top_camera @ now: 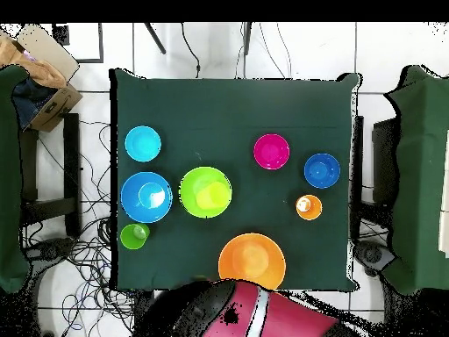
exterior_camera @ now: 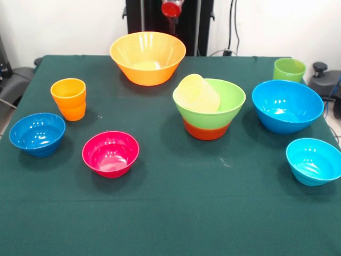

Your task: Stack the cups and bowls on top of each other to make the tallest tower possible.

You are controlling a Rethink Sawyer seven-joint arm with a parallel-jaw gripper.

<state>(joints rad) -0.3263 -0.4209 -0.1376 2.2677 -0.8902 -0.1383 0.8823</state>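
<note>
Front view: pale yellow cup (exterior_camera: 198,93) lies tilted inside light green bowl (exterior_camera: 209,105) — nested in orange-red bowl (exterior_camera: 206,130) — claw state unclear.

In the overhead view the arm (top_camera: 254,320) is a bulky, rounded body, part glossy black and part deep red, with a pale stripe running across the red part. In the front view only a small shiny red rounded part (exterior_camera: 171,8) shows, set against a black upright pedestal (exterior_camera: 152,16) with dark cables hanging beside it.
</note>
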